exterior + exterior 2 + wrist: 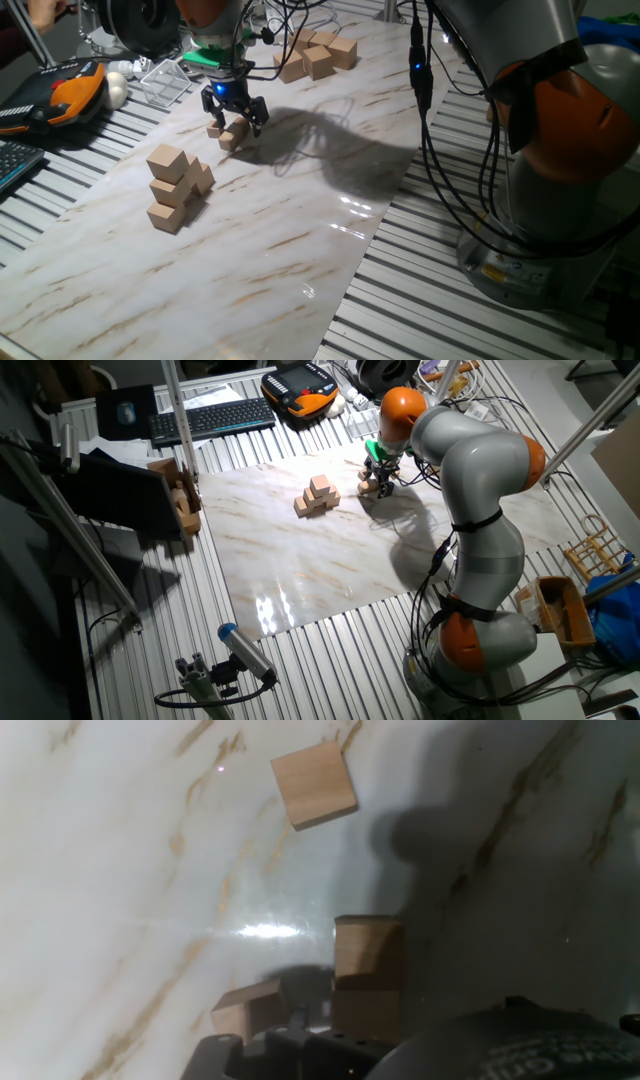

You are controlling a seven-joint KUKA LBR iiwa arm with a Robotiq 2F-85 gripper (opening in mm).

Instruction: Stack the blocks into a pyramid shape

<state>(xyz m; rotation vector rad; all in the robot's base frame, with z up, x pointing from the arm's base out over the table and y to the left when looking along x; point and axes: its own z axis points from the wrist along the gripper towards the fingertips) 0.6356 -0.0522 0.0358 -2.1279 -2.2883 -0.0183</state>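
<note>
On the marble board [300, 260], a partly built pile of blocks [175, 190] is seen well apart from the gripper [234, 117], which is held low with its jaws spread wide around two loose blocks set end to end, a third block [215, 129] lying just beside them.

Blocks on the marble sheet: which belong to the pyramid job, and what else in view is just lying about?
Job in hand:
- half-built stack
- two loose blocks under the claw
- third loose block beside them
- claw

Lying about:
- far pile of bigger cubes
- orange pendant
- keyboard
- clear tray
</note>
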